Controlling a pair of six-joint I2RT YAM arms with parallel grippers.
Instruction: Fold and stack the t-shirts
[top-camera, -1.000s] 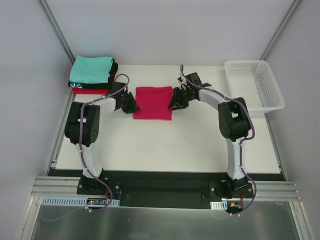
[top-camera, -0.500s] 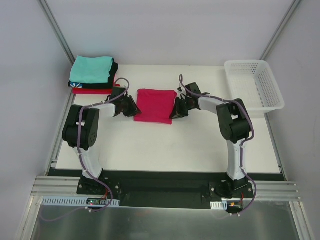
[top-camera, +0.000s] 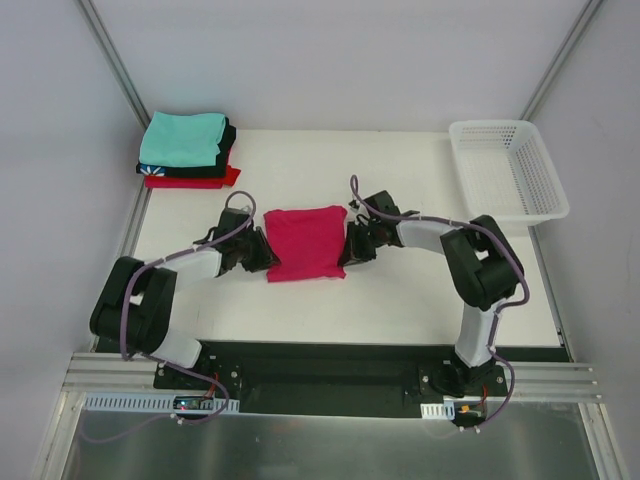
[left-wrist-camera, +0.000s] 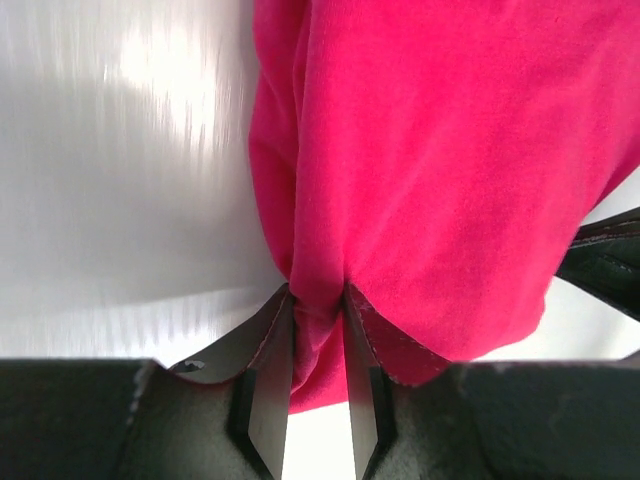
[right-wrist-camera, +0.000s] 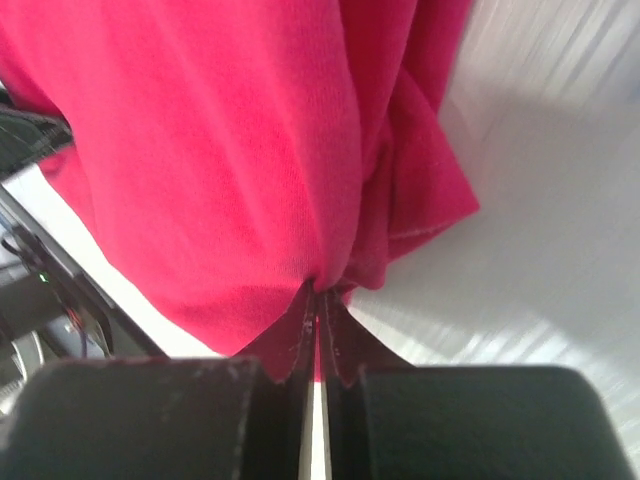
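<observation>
The crimson-pink t-shirt (top-camera: 304, 243) lies folded on the table between my two grippers near the table's middle. My left gripper (top-camera: 266, 254) is shut on its left edge; the left wrist view shows cloth (left-wrist-camera: 440, 150) bunched between the jaws at my left gripper (left-wrist-camera: 318, 300). My right gripper (top-camera: 346, 248) is shut on its right edge; in the right wrist view the shirt (right-wrist-camera: 220, 140) is pinched at my right gripper (right-wrist-camera: 320, 292). A stack of folded t-shirts, teal (top-camera: 182, 137) on top of black (top-camera: 227, 140) and red (top-camera: 190, 181), sits at the back left.
A white plastic mesh basket (top-camera: 508, 168) stands at the back right corner of the white table (top-camera: 400, 300). Grey walls close in on both sides. A black rail runs along the near edge by the arm bases.
Both grippers have pulled the crimson-pink shirt toward the near edge of the table, still holding its two sides. The left arm has stretched out lower and leftward.
</observation>
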